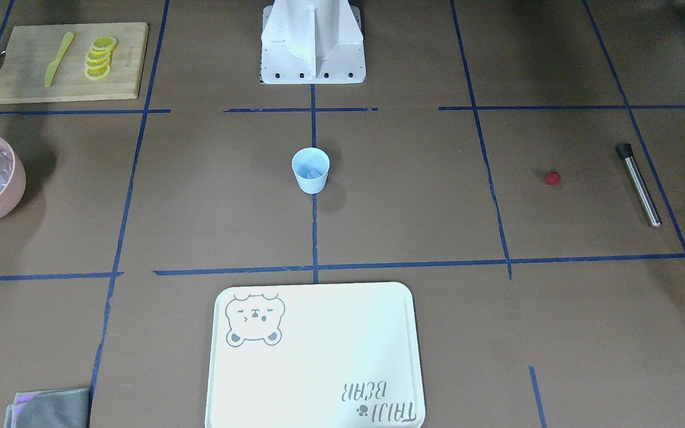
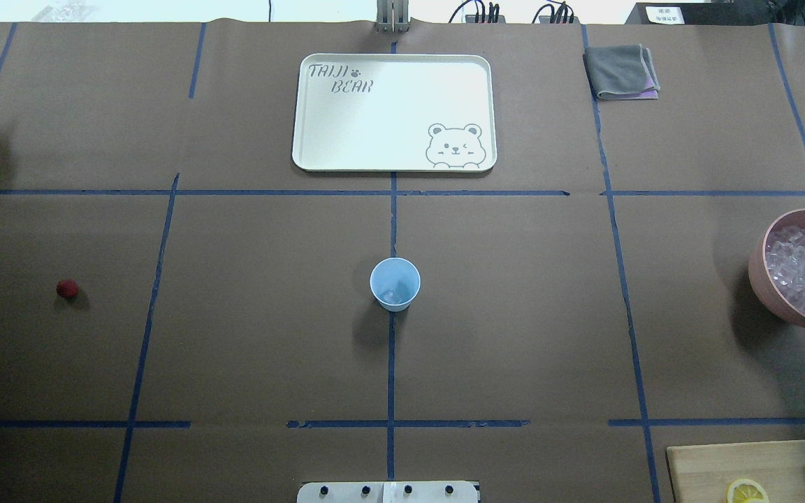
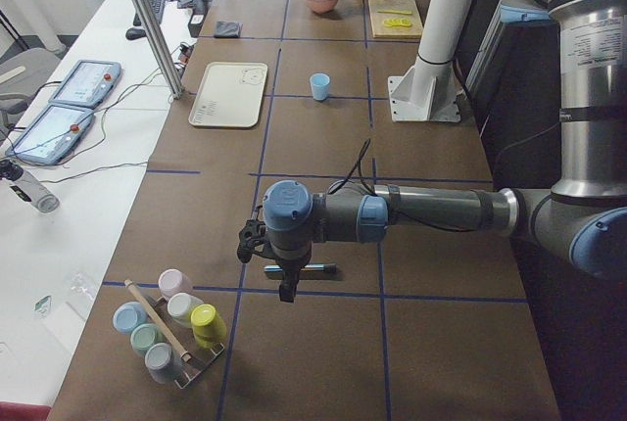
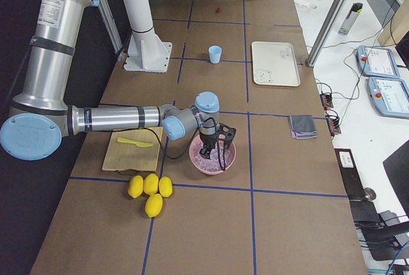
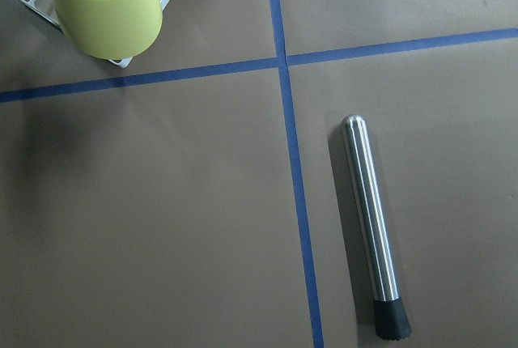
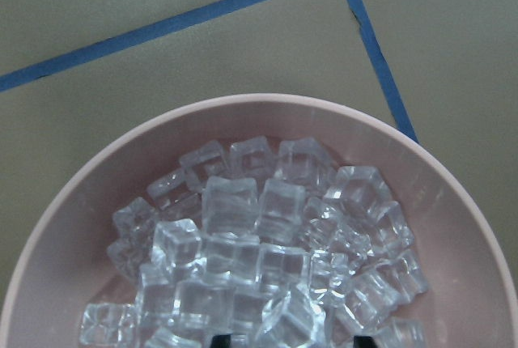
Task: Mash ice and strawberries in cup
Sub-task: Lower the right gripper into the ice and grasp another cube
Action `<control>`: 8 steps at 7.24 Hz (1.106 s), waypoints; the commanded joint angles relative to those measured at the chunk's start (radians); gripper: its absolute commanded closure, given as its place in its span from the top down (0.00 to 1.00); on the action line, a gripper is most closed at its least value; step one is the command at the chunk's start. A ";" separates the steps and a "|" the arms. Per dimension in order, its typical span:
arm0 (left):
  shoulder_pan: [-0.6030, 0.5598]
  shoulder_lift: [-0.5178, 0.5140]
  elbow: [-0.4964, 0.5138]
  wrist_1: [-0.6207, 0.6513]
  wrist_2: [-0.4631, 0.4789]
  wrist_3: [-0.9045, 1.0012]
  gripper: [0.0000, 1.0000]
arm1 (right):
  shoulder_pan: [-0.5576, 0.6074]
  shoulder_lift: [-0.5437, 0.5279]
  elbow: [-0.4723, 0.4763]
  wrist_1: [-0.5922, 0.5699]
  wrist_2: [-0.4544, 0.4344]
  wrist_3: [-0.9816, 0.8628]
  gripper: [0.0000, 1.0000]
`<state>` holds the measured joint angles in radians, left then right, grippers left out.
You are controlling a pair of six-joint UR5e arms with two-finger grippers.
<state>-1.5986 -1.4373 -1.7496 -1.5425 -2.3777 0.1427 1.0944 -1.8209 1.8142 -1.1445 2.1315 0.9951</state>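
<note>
Clear glassy ice cubes (image 6: 243,243) heap in a large pink plastic bowl (image 6: 453,202) directly under the right pincer (image 4: 215,152), whose tips stand apart. The bowl sits well to the right of the small light blue plastic cup (image 2: 395,283), which holds a few cubes. A tiny red strawberry (image 2: 67,288) lies on the brown worktop (image 2: 235,314) well to the cup's left. Beyond it, a steel muddler rod (image 5: 371,235) lies under the left pincer (image 3: 279,279), whose fingers are hidden, so I cannot tell their state. This looks like the ice-fetching step: next, close on one cube and carry it to the cup.
</note>
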 commanded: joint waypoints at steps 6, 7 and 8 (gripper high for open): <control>0.000 0.000 -0.007 -0.001 0.000 0.000 1.00 | 0.002 0.014 -0.004 0.015 0.004 -0.111 0.02; 0.002 0.000 -0.005 0.001 0.000 0.000 1.00 | 0.025 0.029 0.003 0.006 0.007 -0.134 0.02; 0.003 0.000 -0.005 0.001 0.000 0.000 1.00 | 0.044 0.057 0.005 0.003 0.008 -0.200 0.02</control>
<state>-1.5968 -1.4373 -1.7555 -1.5422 -2.3777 0.1426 1.1157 -1.7910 1.8142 -1.1356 2.1371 0.8598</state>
